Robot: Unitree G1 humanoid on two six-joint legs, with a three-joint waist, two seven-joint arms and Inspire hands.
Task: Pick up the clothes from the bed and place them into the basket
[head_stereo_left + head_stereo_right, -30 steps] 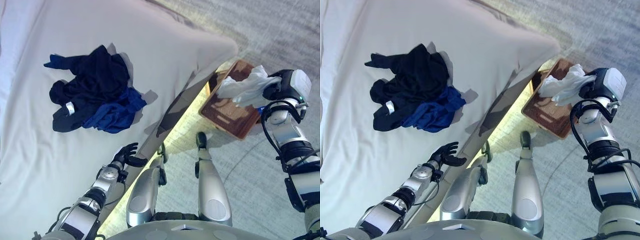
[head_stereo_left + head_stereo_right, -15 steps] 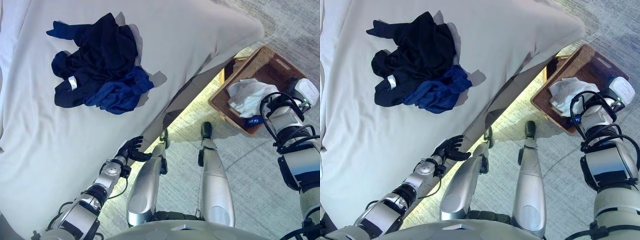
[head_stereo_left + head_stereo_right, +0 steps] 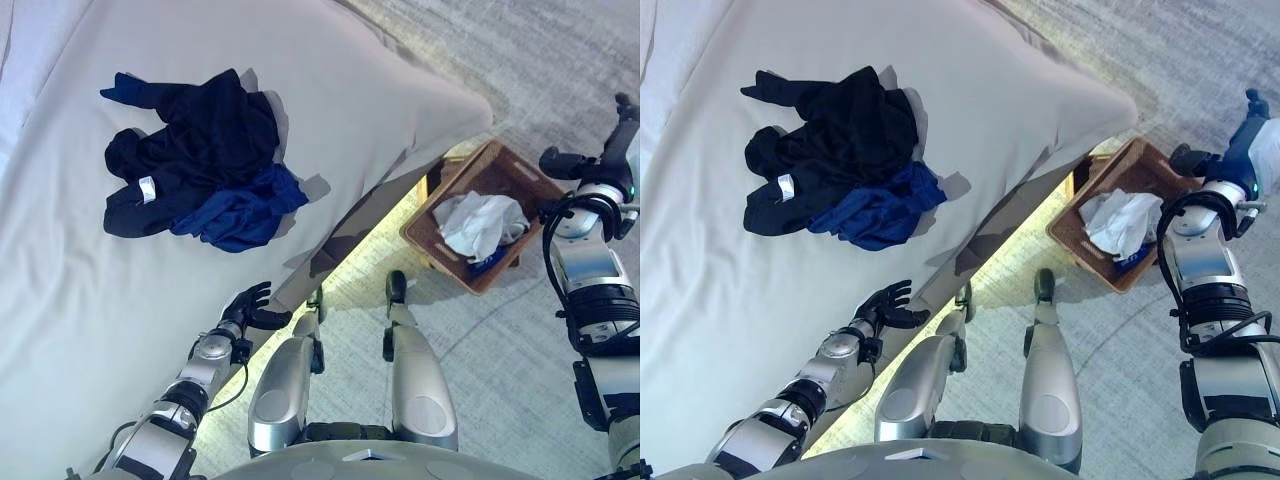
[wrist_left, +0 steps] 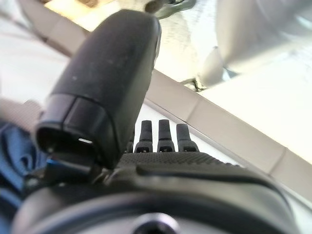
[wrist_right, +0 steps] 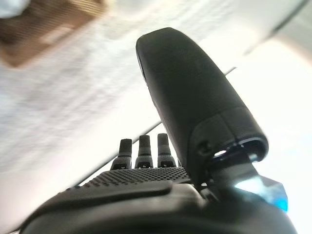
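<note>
White cloth [image 3: 478, 222] lies in the wicker basket [image 3: 535, 187]; dark clothes [image 3: 195, 160] remain on the bed [image 3: 90, 300]. My right hand [image 3: 580, 160] and left hand [image 3: 250, 305] are straight-fingered, holding nothing.

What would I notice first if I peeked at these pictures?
A dark heap of clothes lies on the big white bed. On the floor by the bed's corner stands a brown basket with a white cloth in it. The right hand is open above its far side.
</note>
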